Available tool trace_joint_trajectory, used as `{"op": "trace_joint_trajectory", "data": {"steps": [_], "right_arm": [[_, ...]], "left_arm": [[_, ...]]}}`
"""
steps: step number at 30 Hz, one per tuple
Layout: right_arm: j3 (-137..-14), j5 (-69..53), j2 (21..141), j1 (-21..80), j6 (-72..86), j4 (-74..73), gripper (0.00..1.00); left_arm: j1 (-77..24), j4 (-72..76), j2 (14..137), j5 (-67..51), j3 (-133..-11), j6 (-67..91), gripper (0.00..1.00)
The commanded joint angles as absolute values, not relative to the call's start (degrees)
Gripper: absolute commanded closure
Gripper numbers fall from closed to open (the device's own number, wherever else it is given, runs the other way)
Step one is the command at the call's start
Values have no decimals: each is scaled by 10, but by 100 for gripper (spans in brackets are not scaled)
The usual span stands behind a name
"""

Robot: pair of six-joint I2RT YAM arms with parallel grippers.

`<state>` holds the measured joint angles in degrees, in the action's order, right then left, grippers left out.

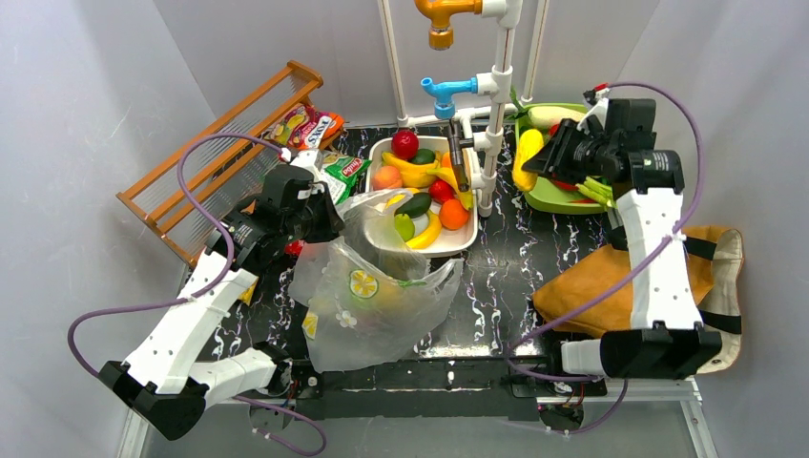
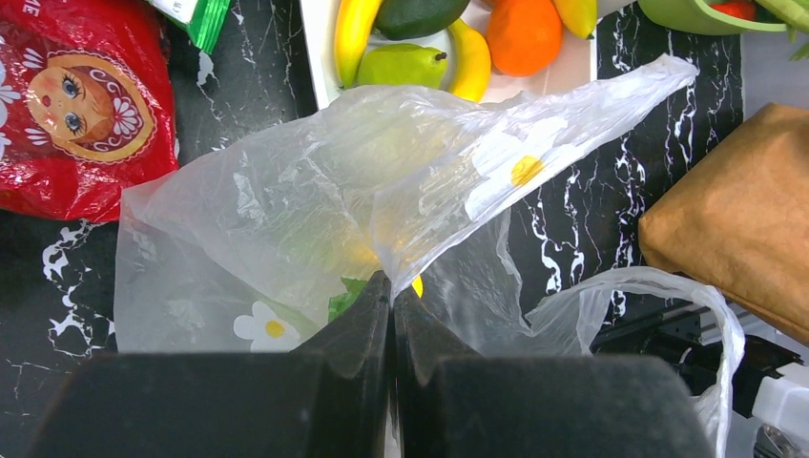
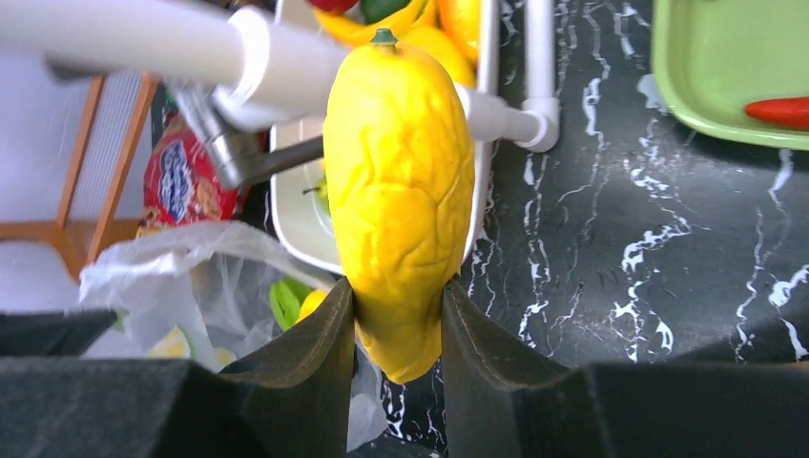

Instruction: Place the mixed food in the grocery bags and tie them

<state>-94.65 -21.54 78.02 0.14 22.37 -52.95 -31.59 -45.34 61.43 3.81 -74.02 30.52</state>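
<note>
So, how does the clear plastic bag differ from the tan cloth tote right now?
The plastic bag is thin and see-through, printed with lemon slices and flowers; the tote is tan and opaque. The left gripper pinches the plastic bag; no gripper touches the tote. The plastic bag is puffed up; the tote lies low and collapsed. Both rest on the black marbled table.

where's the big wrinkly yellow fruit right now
The yellow fruit is gripped in the right pincer. In the top view it sits at the left edge of the green tray, just right of the white pipe frame.
</note>
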Motion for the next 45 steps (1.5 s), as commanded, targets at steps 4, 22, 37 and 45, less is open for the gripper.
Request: {"op": "trace_joint_trajectory", "data": {"steps": [4,22,37,45], "right_arm": [[-853,-280,682,61,183,-475,83],[-757,-337,604,231,138,-386,83],[-820,-346,785,411,98,-361,83],[-827,-408,848,479,72,-372,79]], "left_arm": [[-312,-450,602,16,-745,309,100],[-312,-442,599,-18,-729,310,100],[-312,-439,582,-10,-713,321,100],[-312,-446,575,6,-710,326,100]]}}
